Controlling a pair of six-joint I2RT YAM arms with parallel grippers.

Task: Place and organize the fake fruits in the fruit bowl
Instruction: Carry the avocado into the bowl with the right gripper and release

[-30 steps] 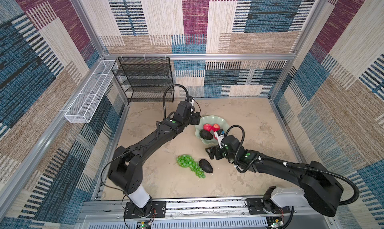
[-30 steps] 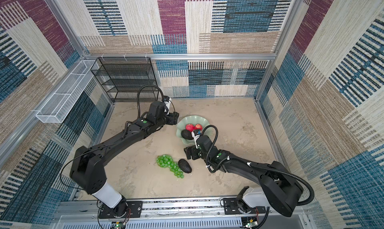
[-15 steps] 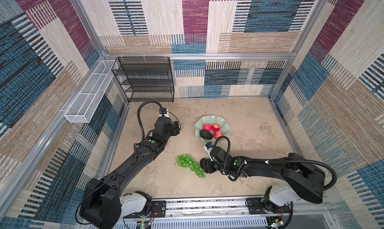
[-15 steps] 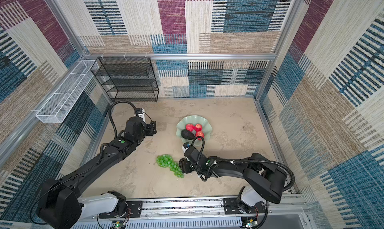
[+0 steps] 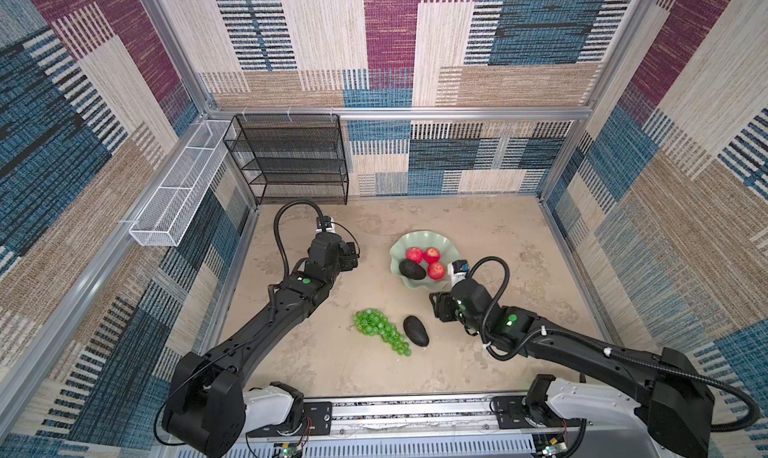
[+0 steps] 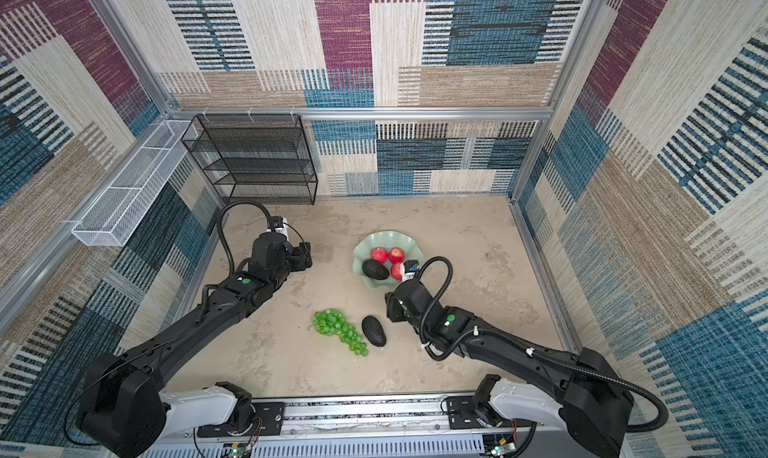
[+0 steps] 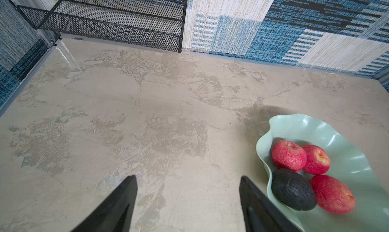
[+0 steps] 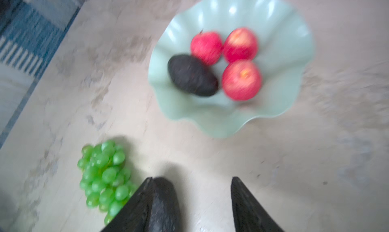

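The pale green fruit bowl (image 5: 446, 243) (image 8: 280, 22) holds three red apples (image 5: 432, 255) (image 7: 288, 158) and one dark avocado (image 5: 412, 269) (image 7: 293, 192). A second avocado (image 5: 416, 330) (image 8: 166, 199) lies on the table beside the green grapes (image 5: 380, 329) (image 8: 105, 174). My right gripper (image 5: 435, 308) (image 8: 192, 178) hovers open just right of that avocado. In the right wrist view the avocado lies against one finger, with bare table across to the other finger. My left gripper (image 5: 352, 255) (image 7: 187, 176) is open and empty, left of the bowl.
A black mesh shelf (image 5: 291, 160) stands at the back left against the wall. A white wire basket (image 5: 178, 194) hangs on the left rail. Patterned walls close in the table on three sides.
My left arm pulled back from the bowl to the left. My right gripper went down over the table avocado, then came back up and right with narrower jaws. The avocado stayed on the table.
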